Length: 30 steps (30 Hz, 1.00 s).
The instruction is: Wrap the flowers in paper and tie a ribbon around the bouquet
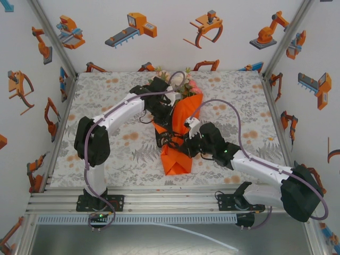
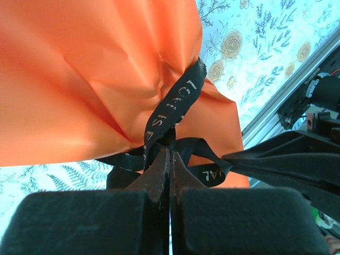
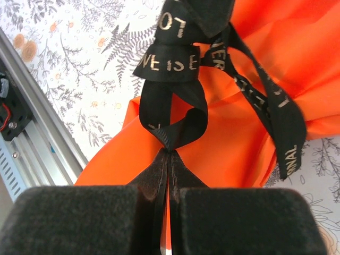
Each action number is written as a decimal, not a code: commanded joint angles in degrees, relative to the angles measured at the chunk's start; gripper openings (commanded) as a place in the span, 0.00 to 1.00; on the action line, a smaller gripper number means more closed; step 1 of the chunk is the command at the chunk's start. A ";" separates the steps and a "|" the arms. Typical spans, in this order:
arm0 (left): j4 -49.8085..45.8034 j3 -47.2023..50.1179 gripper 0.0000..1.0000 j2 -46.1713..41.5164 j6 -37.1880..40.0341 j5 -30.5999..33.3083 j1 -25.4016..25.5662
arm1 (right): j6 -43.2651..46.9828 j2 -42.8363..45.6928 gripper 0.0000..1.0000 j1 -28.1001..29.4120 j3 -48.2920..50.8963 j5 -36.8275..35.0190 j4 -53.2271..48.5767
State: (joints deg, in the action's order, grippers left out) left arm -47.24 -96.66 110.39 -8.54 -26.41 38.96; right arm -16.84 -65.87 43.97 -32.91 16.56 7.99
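The bouquet (image 1: 178,133) lies at mid-table (image 1: 106,154). Its orange paper (image 1: 177,159) cone points at the near rail (image 1: 159,199) and its flowers (image 1: 183,85) point toward the far wall (image 1: 170,32). A black lettered ribbon (image 3: 170,106) is gathered in loops at the cone's waist.

The left gripper (image 2: 170,159) has its jaws pressed together on 1 strand. The right gripper (image 3: 169,154) has its jaws closed on the fold of a loop.

With wrapping apparently done, the step in hand looks like tying the knot. The next move likely calls for the right gripper to let go of its loop and take a new hold close to the left one without dragging the bouquet or creasing the paper.

Open cloth lies to either side of the bouquet, giving room to pull. The cone's tip sits near the rail, and the 2 wrists crowd each other above the knot.
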 commanded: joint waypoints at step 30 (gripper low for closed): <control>-1.21 1.99 0.01 -2.81 -3.99 1.04 0.72 | -2.06 -16.13 0.25 -0.33 -9.10 -12.88 15.04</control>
State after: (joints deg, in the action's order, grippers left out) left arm -47.59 -95.42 109.40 -11.64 -25.08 39.51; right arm -17.54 -81.43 43.86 -40.05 7.68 20.08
